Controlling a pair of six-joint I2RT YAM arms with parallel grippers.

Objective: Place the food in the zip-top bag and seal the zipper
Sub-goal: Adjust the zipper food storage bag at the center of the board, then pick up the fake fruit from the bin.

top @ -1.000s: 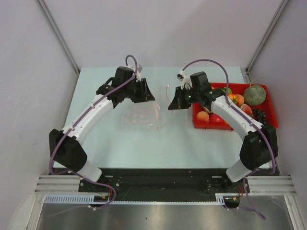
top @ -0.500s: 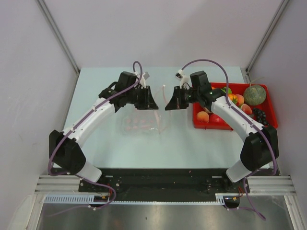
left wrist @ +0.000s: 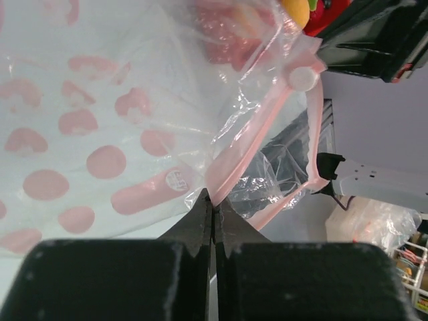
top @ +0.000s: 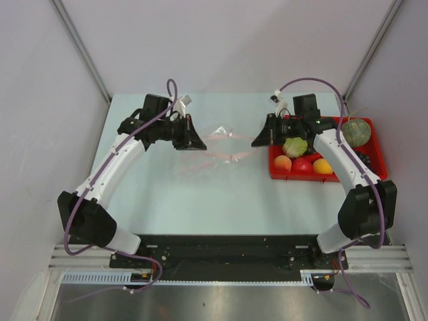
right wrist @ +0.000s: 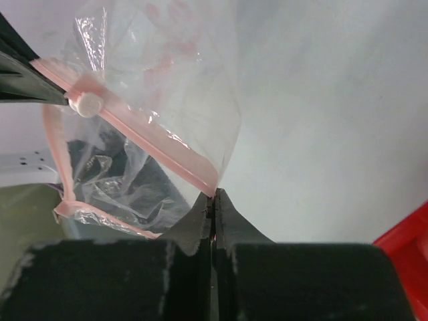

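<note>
The clear zip-top bag point(top: 224, 144), printed with pink spots, hangs stretched between my two grippers over the table's middle. My left gripper point(top: 194, 140) is shut on one end of the pink zipper point(left wrist: 251, 144). My right gripper point(top: 257, 140) is shut on the other end of the zipper point(right wrist: 154, 137). A white slider point(left wrist: 302, 78) sits on the strip, and the bag's mouth gapes below it. The food lies in the red tray point(top: 381, 160): a green leafy piece point(top: 294, 147), a peach point(top: 283, 162), a tomato point(top: 304, 164), an orange point(top: 323, 166) and the melon point(top: 354, 132). The bag holds no food.
The red tray stands at the table's right, under my right forearm. Dark grapes point(top: 362, 158) lie in it near the melon. White walls enclose the table on three sides.
Both grippers have moved apart, left one leftward and right one rightward, pulling the bag's zipper edge taut and lifting the bag. The right arm has shifted back, uncovering more of the tray's food.
</note>
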